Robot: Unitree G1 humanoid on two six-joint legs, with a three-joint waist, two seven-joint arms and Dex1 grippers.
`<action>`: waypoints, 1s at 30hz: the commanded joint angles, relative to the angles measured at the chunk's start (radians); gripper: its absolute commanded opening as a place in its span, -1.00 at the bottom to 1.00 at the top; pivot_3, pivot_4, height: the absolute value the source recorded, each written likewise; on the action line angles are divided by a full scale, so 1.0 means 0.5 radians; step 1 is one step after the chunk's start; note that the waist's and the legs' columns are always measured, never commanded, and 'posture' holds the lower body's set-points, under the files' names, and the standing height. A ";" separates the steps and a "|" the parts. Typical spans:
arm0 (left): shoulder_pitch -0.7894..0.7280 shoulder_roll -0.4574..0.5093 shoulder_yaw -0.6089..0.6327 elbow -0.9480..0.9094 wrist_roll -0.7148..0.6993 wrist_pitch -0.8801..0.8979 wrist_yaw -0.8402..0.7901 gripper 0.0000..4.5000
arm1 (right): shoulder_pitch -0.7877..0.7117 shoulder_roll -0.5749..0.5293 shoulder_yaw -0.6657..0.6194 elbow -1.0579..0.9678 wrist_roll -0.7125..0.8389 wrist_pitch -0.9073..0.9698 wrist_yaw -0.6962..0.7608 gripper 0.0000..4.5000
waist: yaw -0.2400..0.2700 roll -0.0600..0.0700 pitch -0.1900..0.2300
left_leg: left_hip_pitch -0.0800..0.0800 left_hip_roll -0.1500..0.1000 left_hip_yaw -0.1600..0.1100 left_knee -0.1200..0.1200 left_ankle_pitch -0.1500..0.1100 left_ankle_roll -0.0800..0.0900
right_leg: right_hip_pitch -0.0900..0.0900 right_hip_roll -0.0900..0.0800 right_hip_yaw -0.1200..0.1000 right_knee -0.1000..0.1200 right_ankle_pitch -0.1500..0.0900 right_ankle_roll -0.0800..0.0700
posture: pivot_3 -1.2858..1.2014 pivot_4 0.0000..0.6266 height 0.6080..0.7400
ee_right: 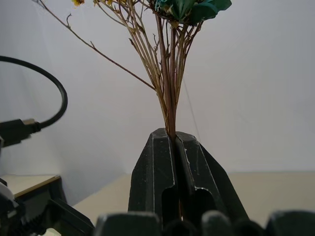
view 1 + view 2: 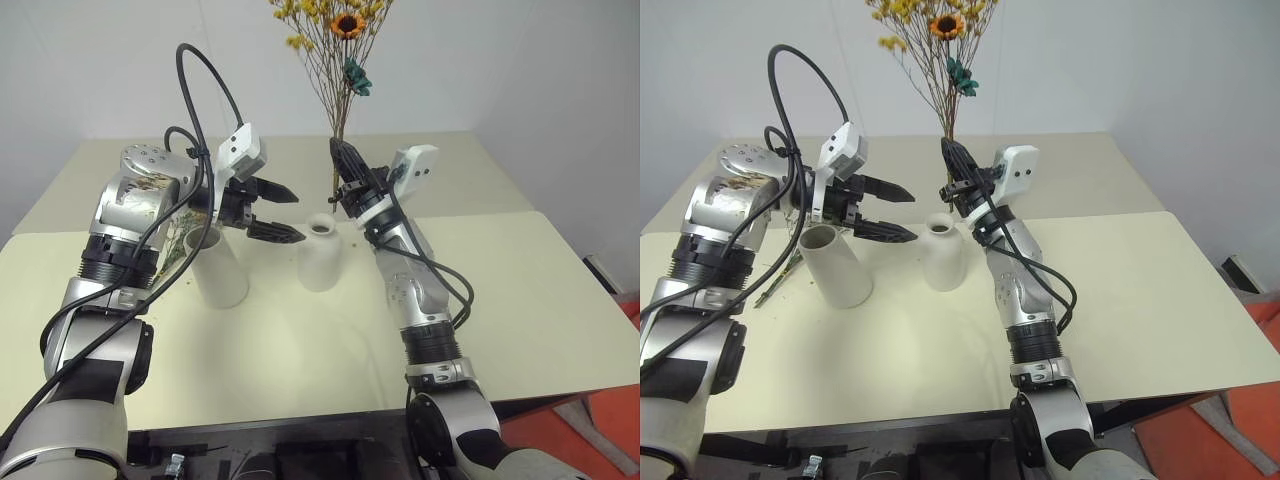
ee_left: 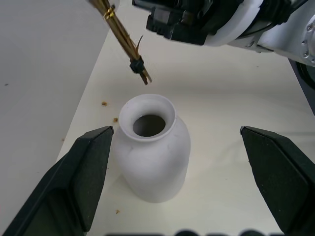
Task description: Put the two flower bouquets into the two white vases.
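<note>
From the head camera you see the right end effector (image 2: 338, 150) clenched on the stems of the yellow-orange bouquet (image 2: 338, 40), blossoms up, so the cut ends hang toward the bottle-shaped vase (image 2: 320, 253) just below, at about 7 o'clock from the grip. The forearm rises steeply from the worktop (image 2: 520, 290), fingers pointing up and away. The left end effector (image 2: 272, 212) stands released, reaching in from 9 o'clock toward the bottle-shaped vase. The grey-green bouquet (image 2: 780, 280) lies on the worktop at the wide-mouthed vase's 9 o'clock.

In the left wrist view your open fingers (image 3: 81, 177) bracket the bottle vase; the stem tips hover just short of its mouth at 12 o'clock.

In the right wrist view the fingers (image 1: 157, 172) pinch the stems upright.
</note>
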 commanded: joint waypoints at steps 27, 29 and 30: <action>0.067 0.078 0.060 -0.148 -0.061 0.047 0.037 1.00 | 0.246 0.074 0.236 0.024 -0.048 -0.185 0.058 -0.72 | 0.001 0.000 0.000 | 0.001 0.000 0.000 0.000 0.000 0.000 | 0.000 0.000 0.000 0.000 0.000 0.000 | 0.03 -0.52 1.00; 0.064 0.078 0.057 -0.142 -0.062 0.041 0.036 1.00 | 0.257 0.063 0.241 -0.003 -0.051 -0.175 0.058 -0.46 | 0.001 0.000 0.000 | 0.001 0.000 0.000 0.000 0.000 0.000 | 0.000 0.000 0.000 0.001 0.000 0.000 | 0.03 -0.52 1.00; 0.062 0.077 0.056 -0.141 -0.062 0.039 0.036 1.00 | 0.264 0.056 0.243 -0.021 -0.052 -0.169 0.060 -0.32 | 0.001 0.000 0.000 | 0.001 0.000 0.000 0.000 0.000 0.000 | 0.000 0.000 0.000 0.001 0.000 0.000 | 0.03 -0.52 1.00</action>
